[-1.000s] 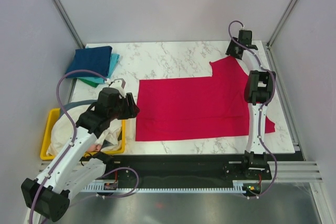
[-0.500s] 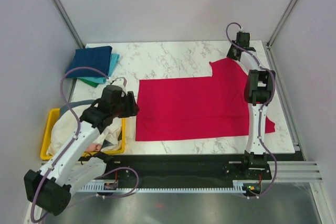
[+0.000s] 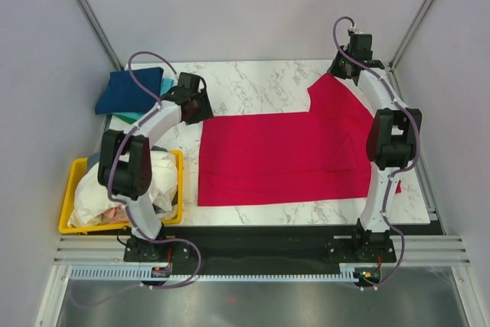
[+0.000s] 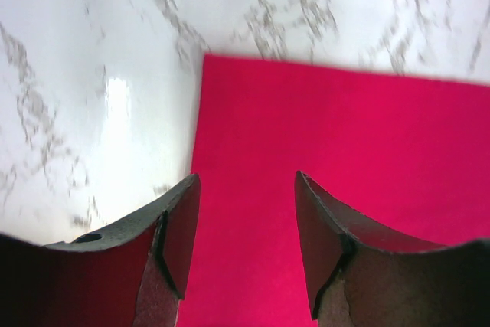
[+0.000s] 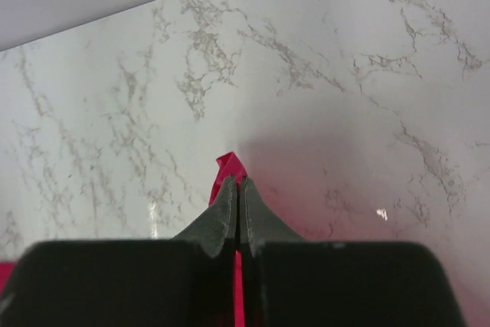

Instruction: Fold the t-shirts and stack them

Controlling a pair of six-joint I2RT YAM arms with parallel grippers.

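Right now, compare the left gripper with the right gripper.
The left gripper has open jaws over the red t-shirt; the right gripper is shut on a pinch of it. The left gripper sits at the shirt's far-left corner, the right gripper at its far-right one. Both are at its far edge.

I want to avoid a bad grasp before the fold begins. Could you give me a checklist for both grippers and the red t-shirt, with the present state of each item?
1. The right gripper is shut on the far right corner of the red t-shirt: ok.
2. The left gripper is open: ok.
3. Red cloth lies between the left gripper's jaws, with the far left corner just ahead: ok.
4. The left gripper is low enough to touch the cloth: cannot tell.
5. The red t-shirt lies flat except for its lifted far right corner, without large wrinkles: ok.
6. The folded stack lies apart from the red t-shirt: ok.
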